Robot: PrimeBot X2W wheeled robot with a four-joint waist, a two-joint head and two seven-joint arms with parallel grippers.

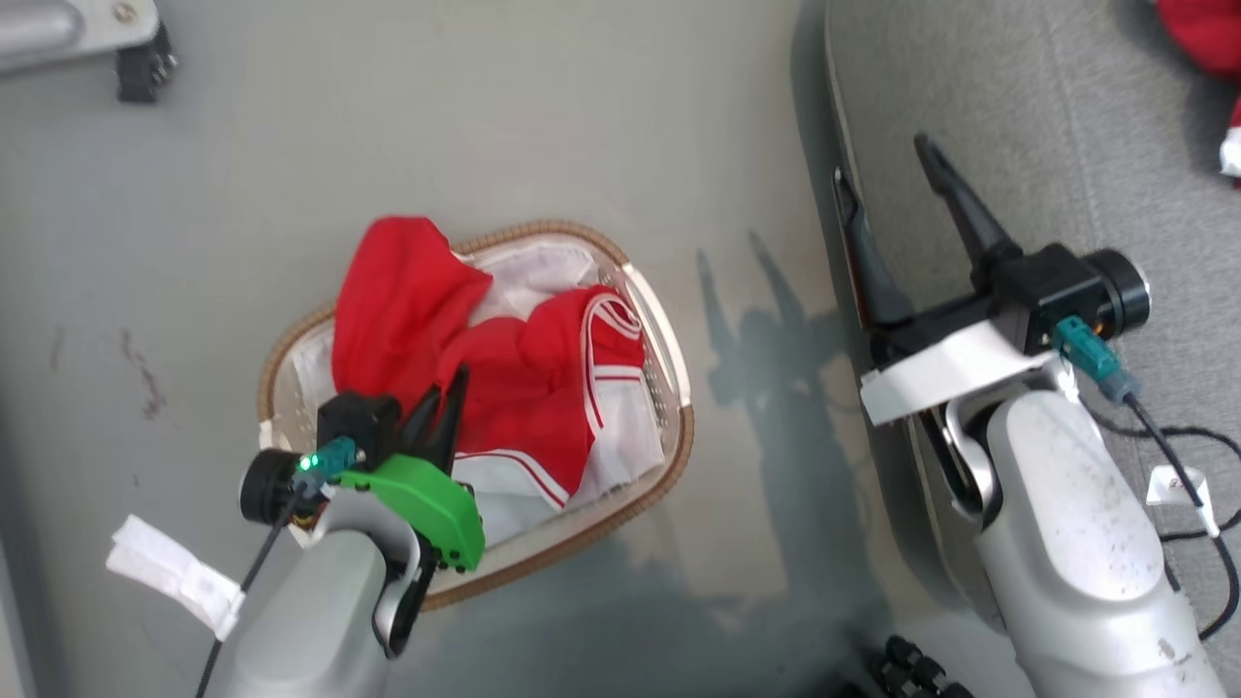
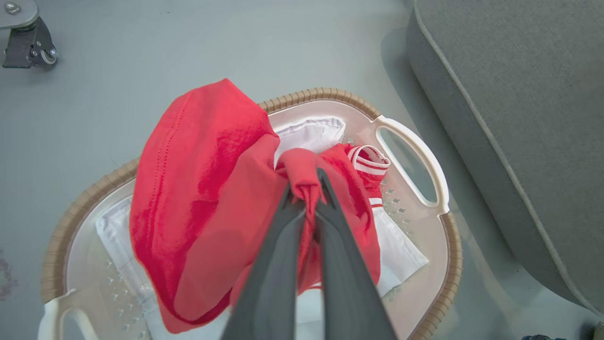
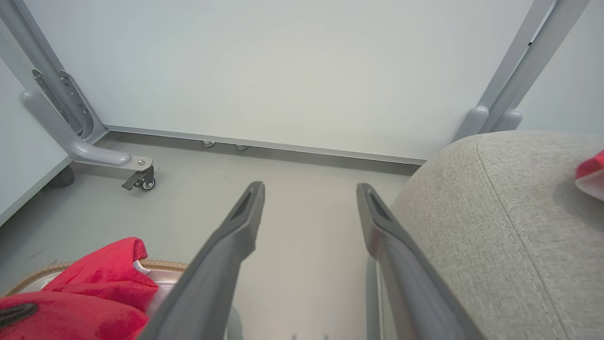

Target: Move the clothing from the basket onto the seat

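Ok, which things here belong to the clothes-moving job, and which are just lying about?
Job in hand:
clothing, pinched in the shut left pincer
basket
seat
right pincer, open, at the seat's edge

Lying about:
caster on a metal frame leg
floor stain

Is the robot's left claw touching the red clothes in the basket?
Touching. The left wrist view shows the left gripper pinched shut on a bunched fold of the red clothing over the basket.
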